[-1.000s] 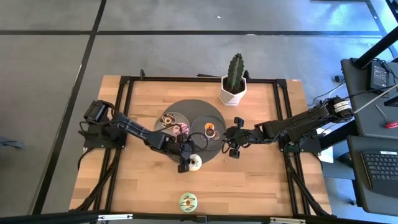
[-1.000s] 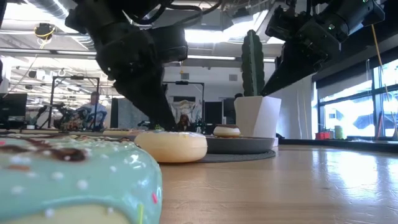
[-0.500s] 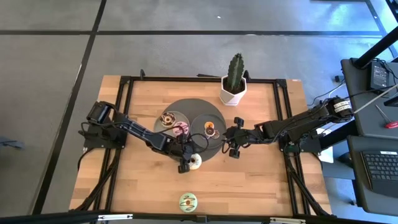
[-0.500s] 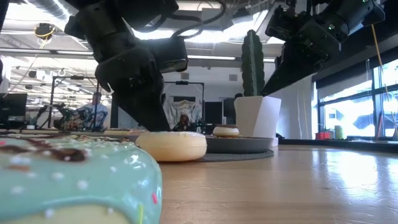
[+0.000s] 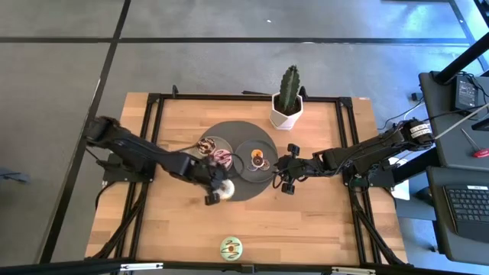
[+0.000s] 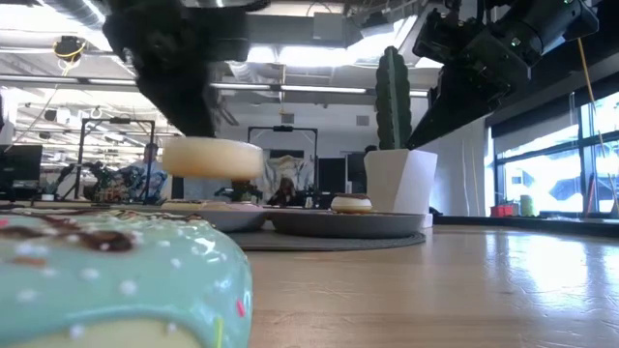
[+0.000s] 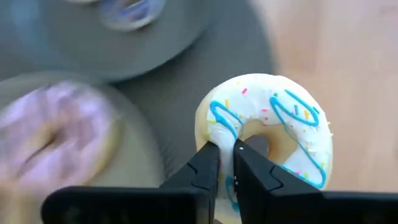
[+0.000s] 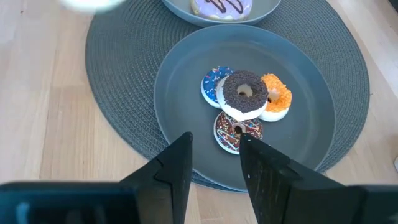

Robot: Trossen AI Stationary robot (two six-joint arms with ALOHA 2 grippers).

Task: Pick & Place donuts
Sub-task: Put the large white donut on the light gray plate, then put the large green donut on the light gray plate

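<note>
High view: we see the left gripper (image 5: 216,191) over the front-left edge of the round grey mat (image 5: 263,186), pinching the white donut (image 5: 225,188). Two grey plates sit on the mat; the left plate (image 5: 206,153) holds a pink donut (image 5: 221,158) and a brown one (image 5: 206,145), the right plate (image 5: 243,153) holds a small cluster of minis (image 5: 257,159). The right gripper (image 5: 288,169) waits just off the mat's right edge. A green donut (image 5: 231,247) lies alone near the desk's front edge. A potted cactus (image 5: 287,98) stands at the back edge.

Low view: we see the white donut (image 6: 212,158) lifted clear above the left plate (image 6: 227,217). The green donut (image 6: 121,280) fills the foreground.

Left wrist view: fingers (image 7: 207,168) clamp the white donut's (image 7: 273,127) ring, one through the hole; blue icing lines and sprinkles on top. The pink donut (image 7: 53,134) is blurred beside it.

Right wrist view: fingers (image 8: 176,163) spread apart, holding nothing, above the right plate (image 8: 186,74) with the mini donuts (image 8: 245,107) stacked touching.
</note>
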